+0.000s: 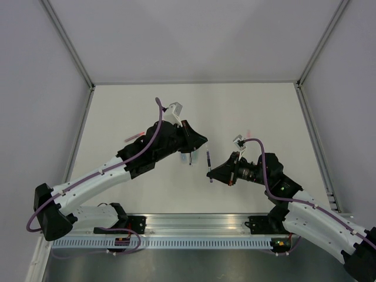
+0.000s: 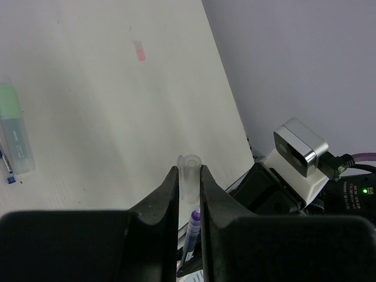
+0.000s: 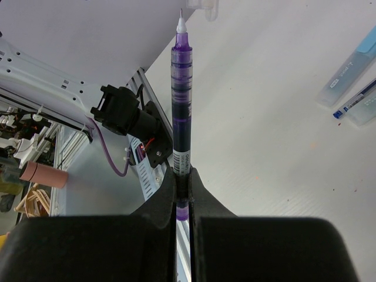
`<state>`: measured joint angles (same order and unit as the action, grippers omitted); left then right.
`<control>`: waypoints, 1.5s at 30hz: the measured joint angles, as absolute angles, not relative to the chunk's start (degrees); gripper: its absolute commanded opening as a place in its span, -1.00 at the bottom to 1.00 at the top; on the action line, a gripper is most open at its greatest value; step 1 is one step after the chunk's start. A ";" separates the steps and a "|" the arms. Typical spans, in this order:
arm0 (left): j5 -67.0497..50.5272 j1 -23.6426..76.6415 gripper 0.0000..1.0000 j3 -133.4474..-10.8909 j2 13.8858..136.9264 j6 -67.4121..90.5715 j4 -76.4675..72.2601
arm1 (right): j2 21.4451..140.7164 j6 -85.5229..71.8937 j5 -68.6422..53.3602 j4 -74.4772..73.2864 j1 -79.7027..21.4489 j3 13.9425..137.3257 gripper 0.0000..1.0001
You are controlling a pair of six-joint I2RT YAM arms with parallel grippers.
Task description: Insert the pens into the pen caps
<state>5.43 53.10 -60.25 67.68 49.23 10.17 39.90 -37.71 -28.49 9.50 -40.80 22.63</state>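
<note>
My left gripper (image 2: 189, 174) is shut on a clear pale pen cap (image 2: 189, 179), which sticks out past the fingertips. In the top view the left gripper (image 1: 190, 154) hangs over the middle of the table. My right gripper (image 3: 183, 176) is shut on the lower end of a dark purple pen (image 3: 181, 100). The pen's fine tip points at the held cap (image 3: 202, 7), just short of it and slightly to its left. In the top view the pen (image 1: 209, 163) stands between the right gripper (image 1: 210, 174) and the left one. The pen tip (image 2: 195, 220) shows just below the cap.
A mint green cap (image 2: 13, 126) and a blue pen (image 2: 6, 167) lie on the table at the left. A light blue cap (image 3: 351, 69) lies beside that blue pen (image 3: 355, 101). A pinkish cap (image 2: 140, 51) lies farther off. A red-pink pen (image 1: 135, 137) lies by the left arm.
</note>
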 measured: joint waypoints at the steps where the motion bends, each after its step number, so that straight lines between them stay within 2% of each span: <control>1: 5.43 53.10 -0.95 -60.25 67.61 49.23 10.15 | 39.94 -37.71 -28.49 9.50 -40.77 22.63 -1.00; 26: 0.16 52.99 -0.95 -56.64 66.63 50.02 6.63 | 40.99 -37.54 -28.42 8.10 -41.04 23.29 -1.00; 45: 3.05 52.99 -0.95 -60.40 65.82 49.56 8.16 | 39.27 -37.50 -28.45 7.73 -41.04 23.62 -1.00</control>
<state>3.05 52.99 -60.40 65.82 49.56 8.16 39.27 -37.50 -28.45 7.73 -41.04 23.62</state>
